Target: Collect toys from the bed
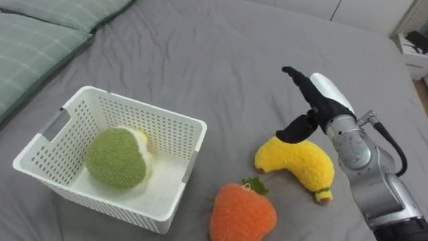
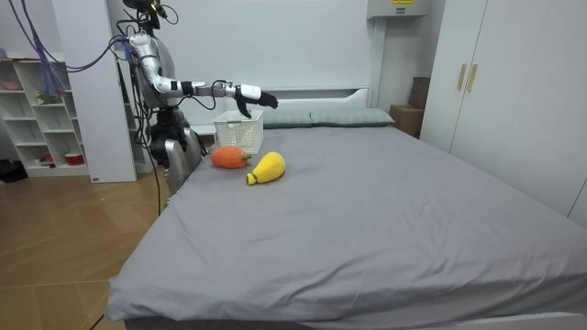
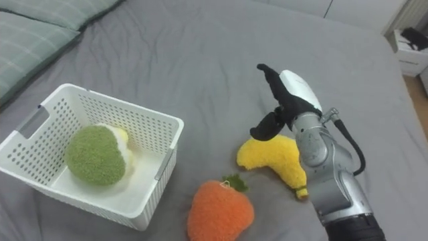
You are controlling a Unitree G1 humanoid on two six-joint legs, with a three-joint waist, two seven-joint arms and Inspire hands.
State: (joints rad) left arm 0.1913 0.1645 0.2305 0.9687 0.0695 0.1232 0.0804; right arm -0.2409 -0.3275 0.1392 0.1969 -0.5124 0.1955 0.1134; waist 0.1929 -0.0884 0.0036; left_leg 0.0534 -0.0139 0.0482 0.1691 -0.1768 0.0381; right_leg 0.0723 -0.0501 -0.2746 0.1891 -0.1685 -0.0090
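My right hand (image 1: 322, 107) hovers, fingers spread and empty, above the plush banana (image 1: 299, 164): soft and light, I judge, best gripped mid-body.

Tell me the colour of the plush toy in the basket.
Green, with a pale yellow edge; the left eye view shows the plush toy best.

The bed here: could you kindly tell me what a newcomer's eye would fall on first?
Bright plush toys stand out on the grey bed: a yellow banana and an orange toy lie beside the white basket, which already holds a green toy. Above the yellow banana hovers the right robot hand, open and holding nothing.
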